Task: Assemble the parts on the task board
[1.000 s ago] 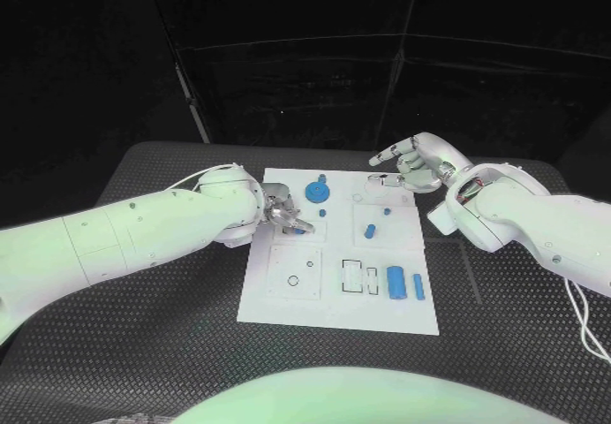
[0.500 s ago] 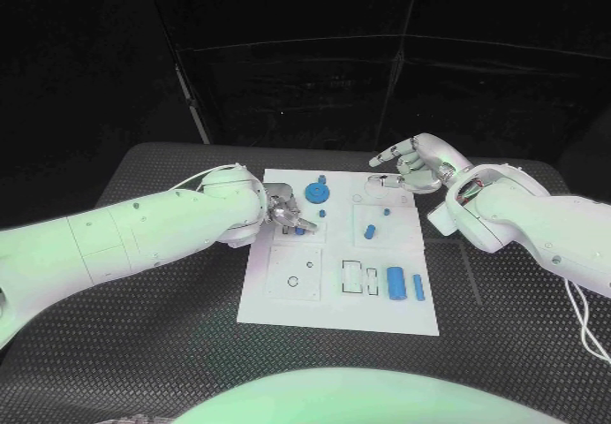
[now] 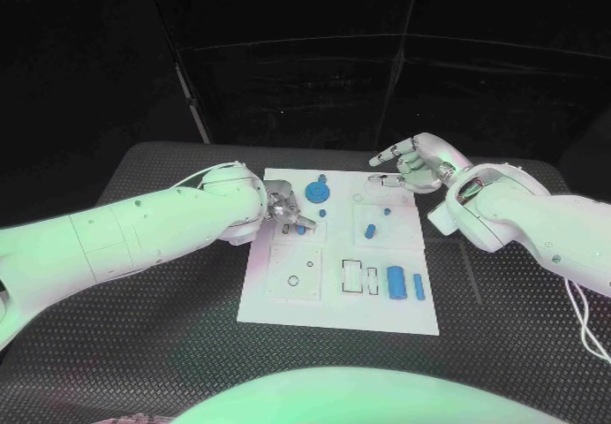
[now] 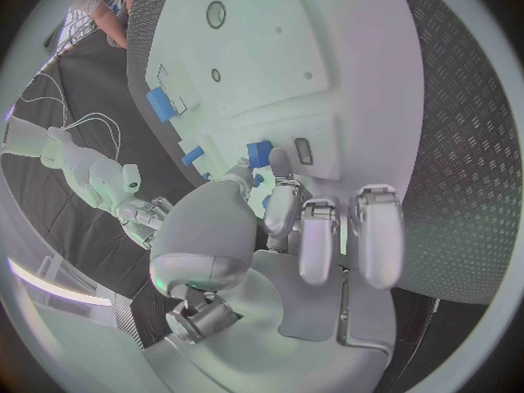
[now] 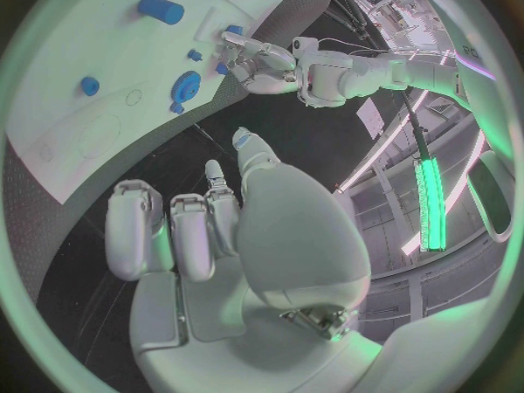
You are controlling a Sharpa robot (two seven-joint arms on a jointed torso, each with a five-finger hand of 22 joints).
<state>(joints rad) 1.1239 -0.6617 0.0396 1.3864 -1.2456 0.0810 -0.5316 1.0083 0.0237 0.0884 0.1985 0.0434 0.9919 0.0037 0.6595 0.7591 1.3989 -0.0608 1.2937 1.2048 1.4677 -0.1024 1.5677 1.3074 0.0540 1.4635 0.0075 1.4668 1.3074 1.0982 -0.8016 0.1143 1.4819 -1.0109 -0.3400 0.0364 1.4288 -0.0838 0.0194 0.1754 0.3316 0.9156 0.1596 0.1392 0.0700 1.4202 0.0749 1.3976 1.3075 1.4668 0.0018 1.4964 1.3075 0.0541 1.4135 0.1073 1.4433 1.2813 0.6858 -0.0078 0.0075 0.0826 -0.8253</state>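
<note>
Ideally the left hand, pinching a small blue part at the task board's upper left, lowers it squarely, while the right hand hovers empty, fingers apart.

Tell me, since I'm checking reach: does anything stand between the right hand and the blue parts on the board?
Nothing visible does. The right hand hovers empty over the task board's far corner; the blue parts lie uncovered.

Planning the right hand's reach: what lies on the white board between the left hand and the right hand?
In the head view, a round blue gear-like part and a small blue peg lie on the white task board between the left hand and right hand.
</note>
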